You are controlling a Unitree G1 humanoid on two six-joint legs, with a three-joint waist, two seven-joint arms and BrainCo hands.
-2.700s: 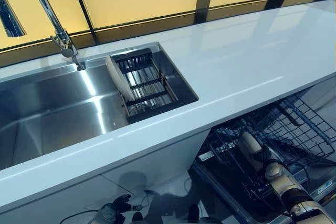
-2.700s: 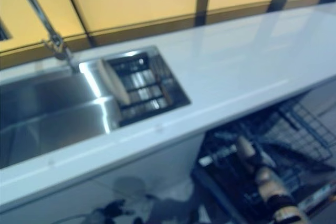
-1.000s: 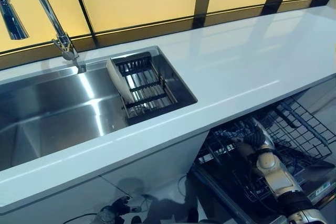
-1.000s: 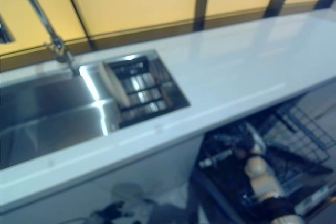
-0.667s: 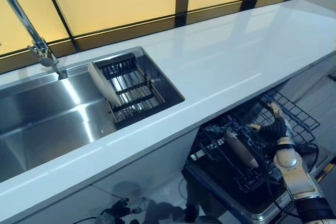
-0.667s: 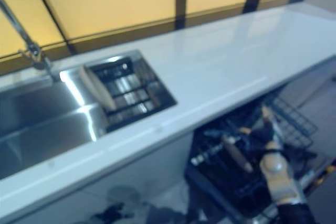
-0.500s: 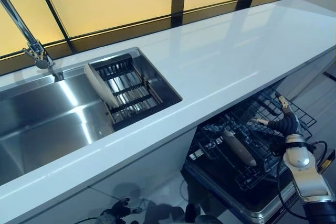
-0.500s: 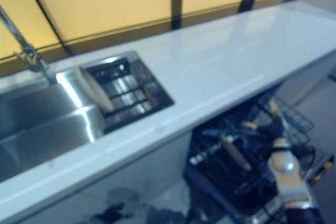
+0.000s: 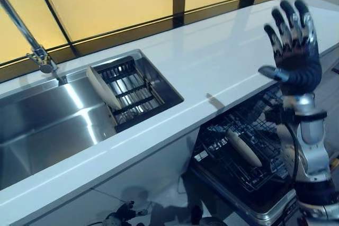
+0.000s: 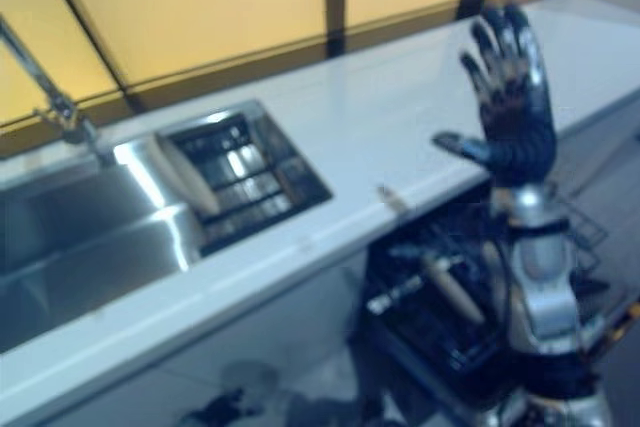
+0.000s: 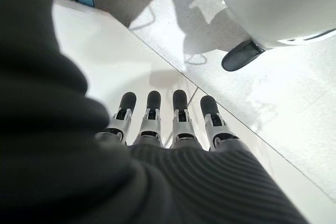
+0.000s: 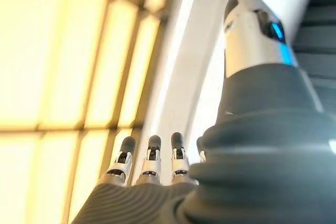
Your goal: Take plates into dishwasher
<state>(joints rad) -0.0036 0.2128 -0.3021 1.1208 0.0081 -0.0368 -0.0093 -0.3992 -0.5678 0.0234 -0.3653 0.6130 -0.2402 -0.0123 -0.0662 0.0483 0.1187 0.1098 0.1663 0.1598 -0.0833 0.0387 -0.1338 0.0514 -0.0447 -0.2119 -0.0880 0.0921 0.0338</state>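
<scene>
Right hand: your right hand (image 9: 293, 51) is raised at the upper right of the left eye view, above the counter edge, fingers straight and spread, thumb out to the side. It has hold of nothing.
Right hand, wrist view: the same straight fingers (image 12: 149, 156) show in a row with only windows and the counter past them, so nothing is in the palm.
Left hand: your left hand (image 11: 163, 129) shows in its own wrist view and at the bottom of both eye views, hanging low over the floor with its fingers straight and nothing in them. Treat it as idle.
Plate in dishwasher: one pale plate (image 9: 243, 147) stands on edge, tilted, in the dark wire rack (image 9: 233, 170) at the lower right of the left eye view, below the raised hand and well apart from it. Judge that one as loaded.
Dishwasher: the rack is pulled out under the white counter (image 9: 222, 62), and most of its slots look free.
Plate in sink: a second pale plate (image 9: 102, 87) leans on edge against the left end of the drain basket (image 9: 135, 93), left of centre in the left eye view, inside the steel sink (image 9: 47, 125). Nothing touches it.
Other plates: you can see no more on the counter or in the sink basin.
Faucet: it rises at the upper left (image 9: 37, 51), clear of the basket.
Progress: roughly halfway by my reading, one plate racked and one left.
What is left: reaching to the basket, taking the leaning plate, and standing it in the rack beside the first.
</scene>
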